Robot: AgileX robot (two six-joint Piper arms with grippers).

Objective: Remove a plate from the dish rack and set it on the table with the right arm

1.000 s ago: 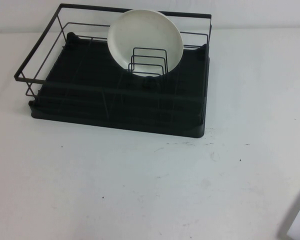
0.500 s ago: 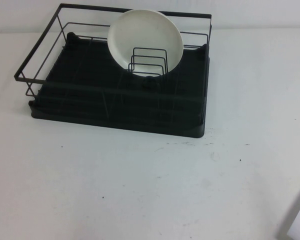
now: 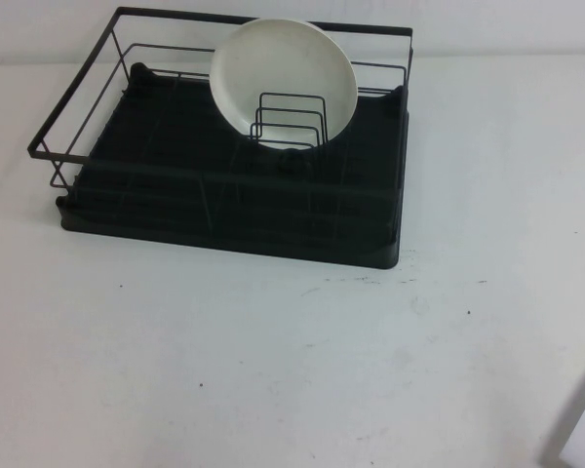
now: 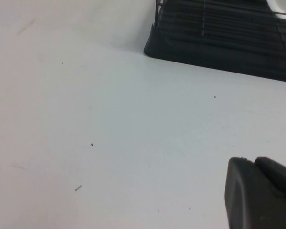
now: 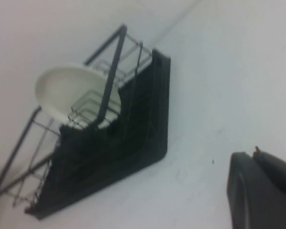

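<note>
The plate (image 3: 283,73) leans upright at the far side of the dish rack (image 3: 229,205); it looks stiff, smooth, probably slippery, so I'd pinch its top rim. My right gripper (image 5: 262,191) and left gripper (image 4: 260,193) sit near, low over the table (image 3: 273,370); can't tell their opening

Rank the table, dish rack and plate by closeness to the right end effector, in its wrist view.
1. Table, beside the right end effector.
2. Dish rack, farther out.
3. Plate, at the rack's far side.
Left end effector: over the table.

Nothing shows any change across the pictures: the plate (image 3: 283,78) leans in the dish rack (image 3: 224,214) exactly as before, and no arm has entered the high view.
</note>
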